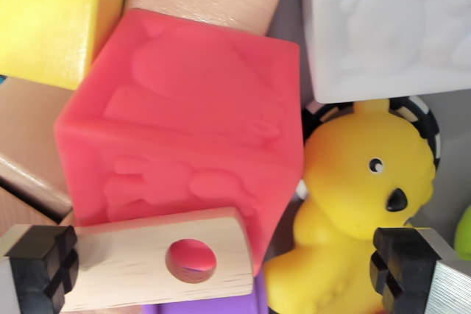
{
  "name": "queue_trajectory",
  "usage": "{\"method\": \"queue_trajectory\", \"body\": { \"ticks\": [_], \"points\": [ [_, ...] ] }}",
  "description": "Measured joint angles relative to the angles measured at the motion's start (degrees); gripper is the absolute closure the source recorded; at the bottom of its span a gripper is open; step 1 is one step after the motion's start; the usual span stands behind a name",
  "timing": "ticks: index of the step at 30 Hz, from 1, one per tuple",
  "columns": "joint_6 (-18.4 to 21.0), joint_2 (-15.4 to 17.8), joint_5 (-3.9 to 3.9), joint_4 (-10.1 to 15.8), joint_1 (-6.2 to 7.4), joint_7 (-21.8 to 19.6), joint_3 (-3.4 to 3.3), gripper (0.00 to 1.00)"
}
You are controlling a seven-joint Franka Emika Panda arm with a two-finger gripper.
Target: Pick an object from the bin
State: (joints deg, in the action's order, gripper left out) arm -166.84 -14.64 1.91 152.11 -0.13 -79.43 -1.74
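Red cube [184, 119] looks soft, light, grippy; grasp its 2 flat side faces. Hand [224, 270] wide open, holding nothing.

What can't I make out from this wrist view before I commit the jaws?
- Bin floor and walls: mostly covered by the packed toys.
- Purple object: only a sliver shows, under the wooden piece with a hole and cut by the bottom edge.
- Green item: cut off by the right edge.
- Yellow block and white embossed block: cropped by the top edge.
- Yellow animal toy: lower body hidden by the right jaw.
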Motion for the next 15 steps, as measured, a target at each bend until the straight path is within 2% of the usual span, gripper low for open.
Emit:
{"method": "queue_trajectory", "body": {
  "ticks": [6,7,15],
  "points": [
    [-1.5,-0.8,0.1,-0.1,-0.29,0.2,0.42,0.0],
    [-1.6,-0.9,0.1,-0.2,-0.33,0.2,0.47,1.0],
    [-1.8,-1.1,0.1,-0.4,-0.35,0.2,0.64,1.0]
  ]
}}
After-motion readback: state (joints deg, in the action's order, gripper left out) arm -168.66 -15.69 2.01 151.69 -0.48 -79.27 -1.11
